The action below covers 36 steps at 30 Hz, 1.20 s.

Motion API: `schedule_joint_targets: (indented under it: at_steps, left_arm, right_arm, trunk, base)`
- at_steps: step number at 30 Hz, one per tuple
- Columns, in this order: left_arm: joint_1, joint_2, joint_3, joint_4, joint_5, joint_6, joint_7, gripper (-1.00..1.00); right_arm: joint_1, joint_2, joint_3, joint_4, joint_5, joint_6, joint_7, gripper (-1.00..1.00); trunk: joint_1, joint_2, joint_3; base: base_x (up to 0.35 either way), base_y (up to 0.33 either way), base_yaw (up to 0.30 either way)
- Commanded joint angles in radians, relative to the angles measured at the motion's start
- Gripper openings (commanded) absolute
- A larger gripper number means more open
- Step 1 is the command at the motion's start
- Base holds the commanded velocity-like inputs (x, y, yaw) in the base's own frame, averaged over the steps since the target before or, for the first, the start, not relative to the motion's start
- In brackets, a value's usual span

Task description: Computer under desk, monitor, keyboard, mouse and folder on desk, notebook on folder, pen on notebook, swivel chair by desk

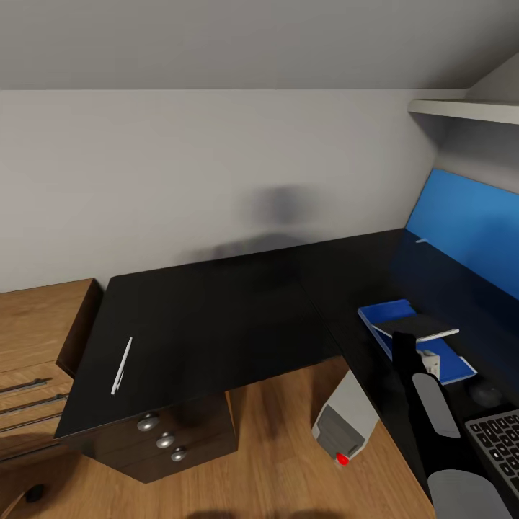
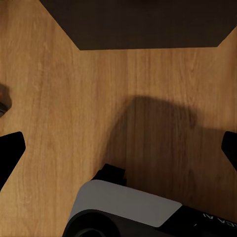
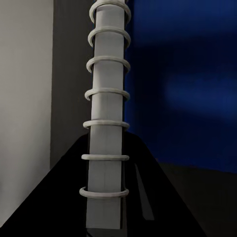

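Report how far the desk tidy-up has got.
Done: the folder lies on the desk near the mouse and keyboard, and the computer stands on the floor at the desk's edge. In hand: the right gripper holds the notebook over the folder. Left: release it there, then fetch the pen from the desk's other end.

Counter (image 1: 216, 310): glossy black top, faint reflections. Drawer knobs (image 1: 165, 440): polished silver metal. Floor (image 1: 274, 447): light wood, visible grain, matt. Notebook (image 3: 106, 123) in my right end effector (image 1: 427, 358): pale wire spiral binding.
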<state>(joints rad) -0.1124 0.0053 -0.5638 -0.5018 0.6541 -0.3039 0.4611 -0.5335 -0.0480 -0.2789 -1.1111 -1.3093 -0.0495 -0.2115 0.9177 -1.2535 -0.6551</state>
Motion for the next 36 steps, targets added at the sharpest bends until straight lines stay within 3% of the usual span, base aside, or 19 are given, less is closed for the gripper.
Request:
schedule_joint_targets:
  at_steps: [1,15,16,36]
  left_arm:
    - [-0.001,0.001,-0.008,0.000,0.009,-0.006,0.006,1.00]
    - [-0.001,0.001,-0.008,0.000,0.007,-0.006,0.006,1.00]
    - [-0.001,0.001,-0.008,0.000,0.007,-0.006,0.006,1.00]
    - [-0.001,-0.001,-0.009,0.000,0.008,-0.005,0.005,1.00]
  right_arm:
    - [0.000,0.000,0.001,-0.001,-0.012,-0.006,0.000,-1.00]
    - [0.000,-0.001,0.001,-0.001,0.012,-0.006,-0.001,-1.00]
    - [0.000,-0.001,0.001,-0.001,0.016,-0.006,-0.001,1.00]
    - [0.000,-0.001,0.001,-0.003,0.027,-0.006,-0.002,1.00]
  trunk:
    - [0.000,0.000,-0.001]
    - [0.000,0.000,-0.001]
    - [0.000,0.000,-0.001]
    - [0.000,0.000,-0.001]
  base:
    - [0.000,0.000,0.000]
    - [0.000,0.000,0.000]
    - [0.000,0.000,0.000]
    - [-0.021,-0.002,0.000]
